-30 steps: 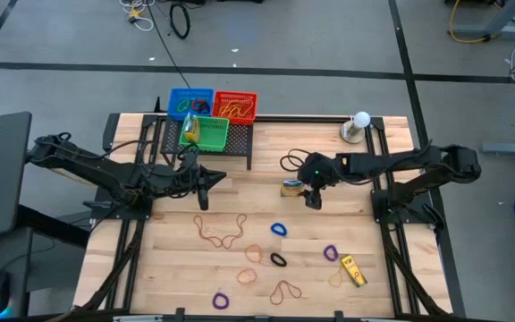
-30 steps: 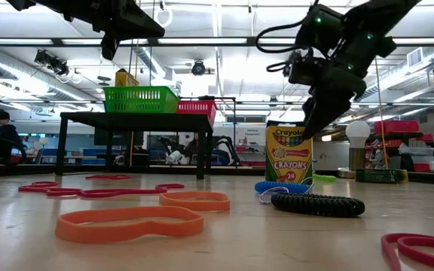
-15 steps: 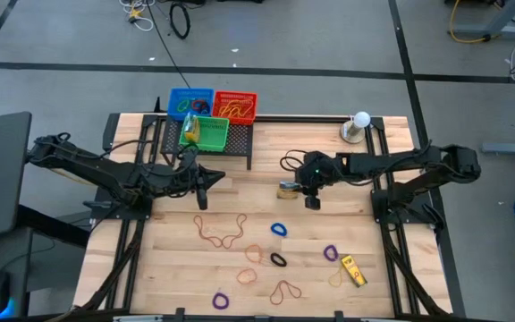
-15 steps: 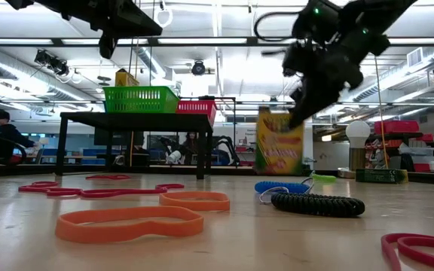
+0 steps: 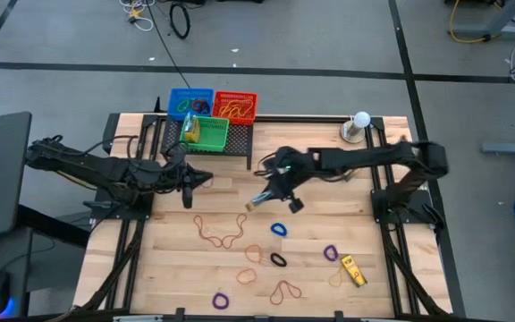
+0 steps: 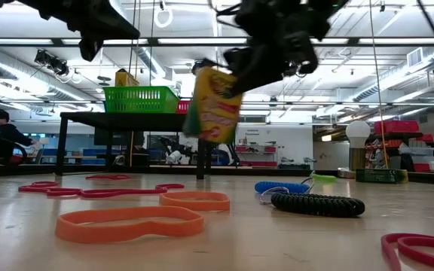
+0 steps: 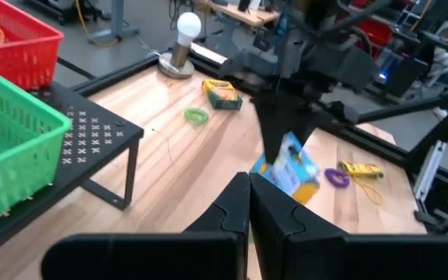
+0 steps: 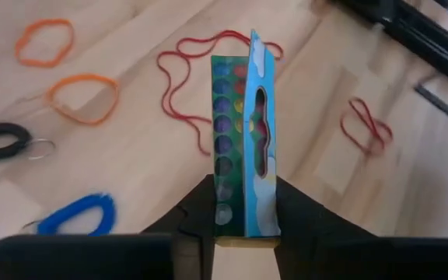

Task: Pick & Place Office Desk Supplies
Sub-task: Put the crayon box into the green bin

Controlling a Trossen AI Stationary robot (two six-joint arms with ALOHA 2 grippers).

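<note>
Crayon box of yellow and green cardboard [image 5: 259, 199] is hanging tilted above the desk's middle, pinched by the right hand [image 5: 274, 190], which should be carrying it level toward the baskets at the far edge, while the left hand [image 5: 186, 190], pressed together, is waiting nearby.

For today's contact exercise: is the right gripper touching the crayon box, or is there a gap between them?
Touching. The right wrist view shows the right gripper with its fingers pressed against both faces of the crayon box, which is lifted clear of the table.

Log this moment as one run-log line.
right gripper: shut on crayon box, lifted above table | left gripper: shut, empty, near green basket
</note>
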